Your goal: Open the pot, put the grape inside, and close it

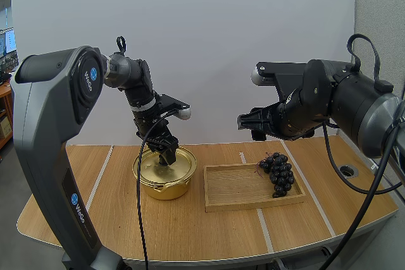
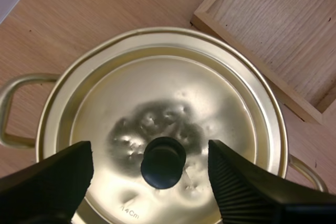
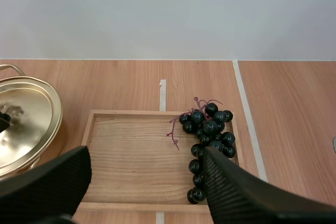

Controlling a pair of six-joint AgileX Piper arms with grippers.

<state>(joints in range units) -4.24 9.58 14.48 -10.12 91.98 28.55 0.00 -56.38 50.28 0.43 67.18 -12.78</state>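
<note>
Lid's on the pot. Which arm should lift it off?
Left. The left gripper hangs over the lid, open fingers either side of the black knob. The right gripper is open over the tray holding the grapes, beside the pot.

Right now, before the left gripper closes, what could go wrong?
The knob sits slightly off-centre inside the open left gripper, so closing may nudge the lid sideways. The grapes lie at the end wall of the tray; the open right gripper could strike it when reaching.
</note>
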